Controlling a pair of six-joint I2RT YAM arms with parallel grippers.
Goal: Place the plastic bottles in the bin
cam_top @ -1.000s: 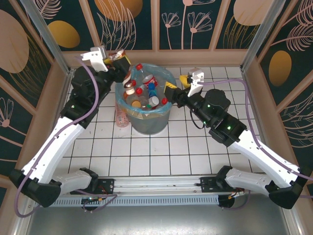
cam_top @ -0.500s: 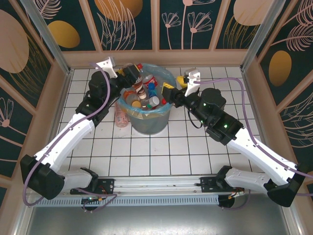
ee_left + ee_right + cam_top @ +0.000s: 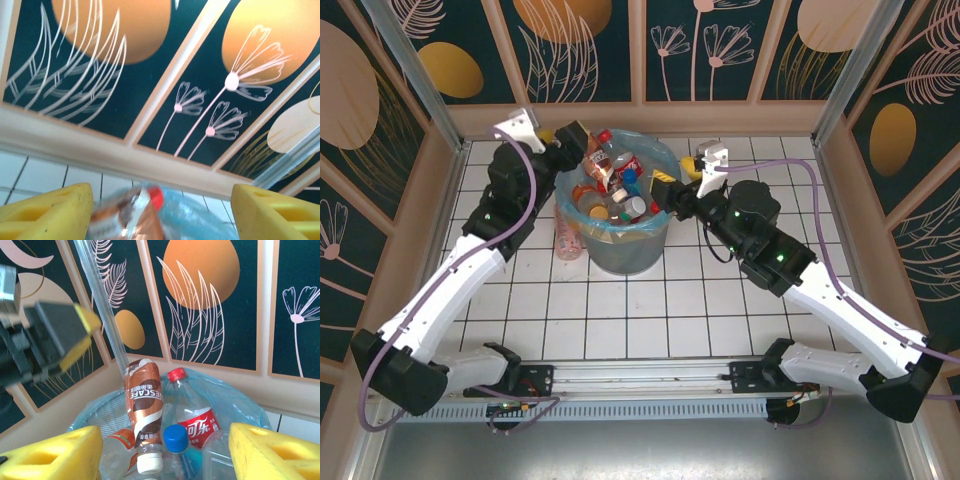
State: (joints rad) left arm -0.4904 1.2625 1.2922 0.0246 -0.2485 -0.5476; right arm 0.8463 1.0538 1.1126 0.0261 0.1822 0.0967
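Plastic bottles (image 3: 615,195) heaped in bin (image 3: 632,252), overhead, another bottle (image 3: 568,238) beside it

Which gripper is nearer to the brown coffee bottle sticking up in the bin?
Left. The left gripper hovers beside the brown bottle over the bin, at its far-left rim; the right gripper is at the opposite, right rim.

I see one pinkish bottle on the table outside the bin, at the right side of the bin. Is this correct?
Not quite. The pinkish bottle is on the table outside the bin, but at its left side, not the right. The top external view shows it.
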